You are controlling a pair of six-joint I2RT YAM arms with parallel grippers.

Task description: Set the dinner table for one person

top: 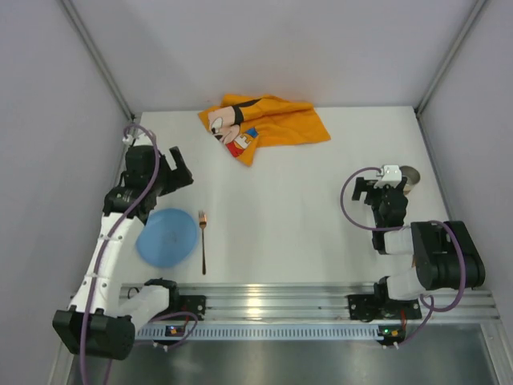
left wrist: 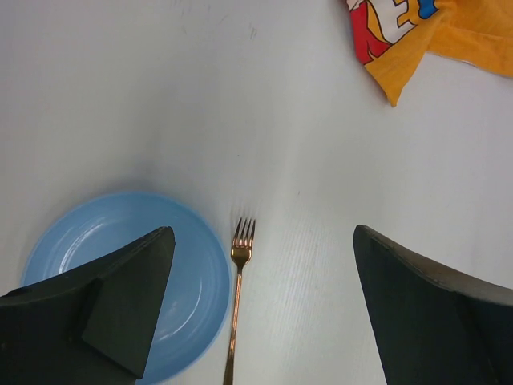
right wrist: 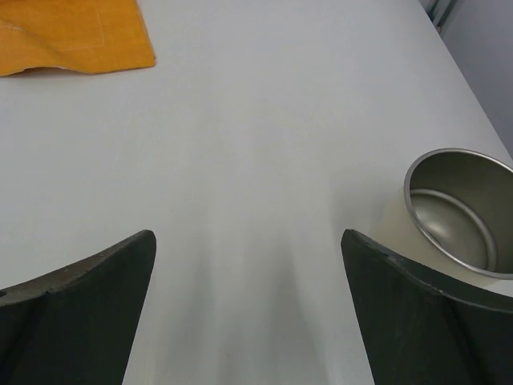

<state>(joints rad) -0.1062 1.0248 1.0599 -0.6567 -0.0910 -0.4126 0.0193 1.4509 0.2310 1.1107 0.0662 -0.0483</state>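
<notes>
The white dinner table (top: 304, 208) carries a blue plate (top: 167, 237) at the near left, with a copper fork (top: 203, 241) lying just to its right, tines pointing away. My left gripper (top: 178, 172) is open and empty, raised behind the plate. In the left wrist view its jaws (left wrist: 260, 237) frame the fork (left wrist: 237, 297) and the plate (left wrist: 192, 273). My right gripper (top: 387, 186) is open and empty over the right side. A steel cup (right wrist: 457, 208) stands just to its right, partly hidden in the top view (top: 411, 176).
A crumpled orange Mickey Mouse cloth (top: 264, 124) lies at the back middle of the table; it also shows in the left wrist view (left wrist: 433, 32) and the right wrist view (right wrist: 72, 32). A ribbed aluminium rail (top: 288, 301) runs along the near edge. Grey walls enclose the table.
</notes>
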